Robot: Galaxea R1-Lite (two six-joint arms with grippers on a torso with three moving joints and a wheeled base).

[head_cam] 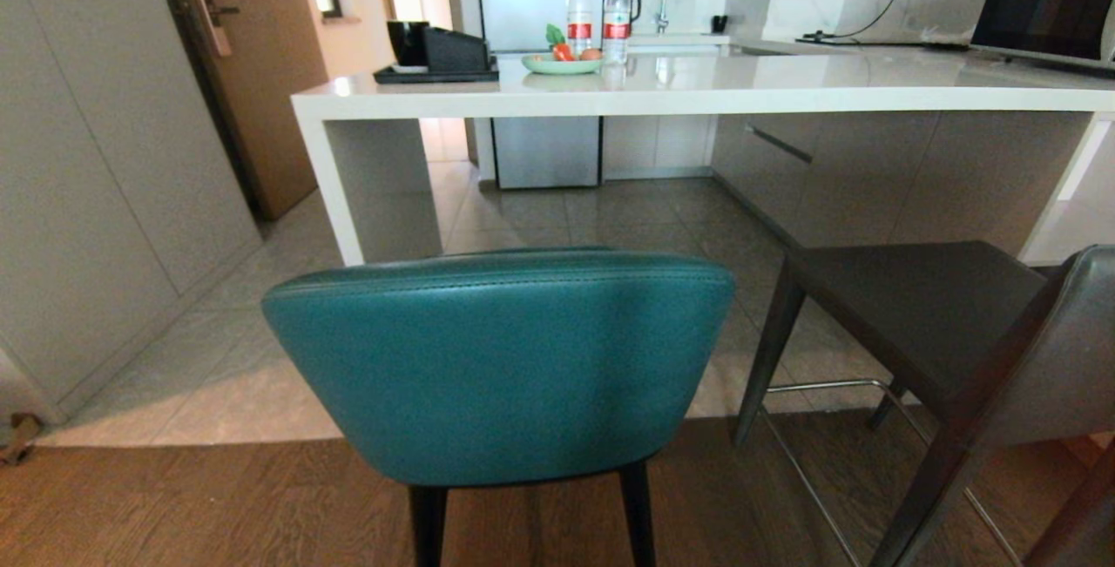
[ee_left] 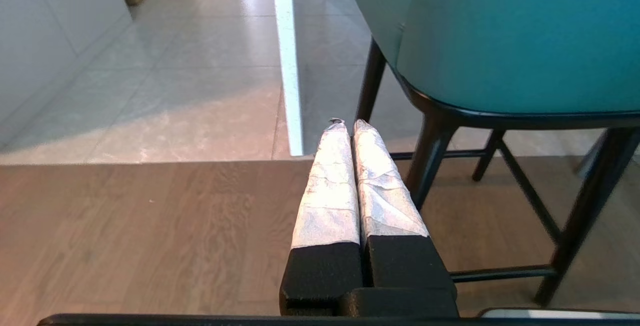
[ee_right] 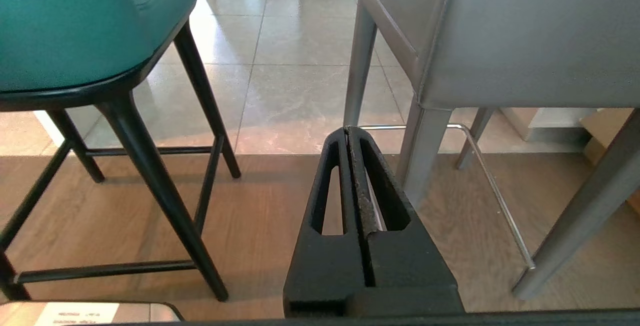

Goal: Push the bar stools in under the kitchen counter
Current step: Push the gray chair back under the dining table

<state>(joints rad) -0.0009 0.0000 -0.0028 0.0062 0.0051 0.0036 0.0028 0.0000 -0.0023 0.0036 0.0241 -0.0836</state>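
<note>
The teal bar stool [head_cam: 501, 358] stands right in front of me, its curved back towards me and its black legs [ee_left: 430, 160] on the wooden floor. The dark-grey bar stool [head_cam: 949, 332] stands to its right, turned at an angle. Both are out from the white kitchen counter [head_cam: 697, 92], which runs across the back. My left gripper [ee_left: 349, 124] hangs low, shut and empty, to the left of the teal stool's legs. Between the two stools, my right gripper [ee_right: 348, 129] is shut and empty, low near the grey stool's leg [ee_right: 422, 155]. Neither arm shows in the head view.
On the counter stand two water bottles [head_cam: 598, 14], a green plate of fruit [head_cam: 562, 64] and a black tray [head_cam: 435, 70]. Grey cabinets [head_cam: 96, 184] line the left wall beside a wooden door [head_cam: 261, 70]. The floor changes from wood to tile [head_cam: 226, 375] under the stools.
</note>
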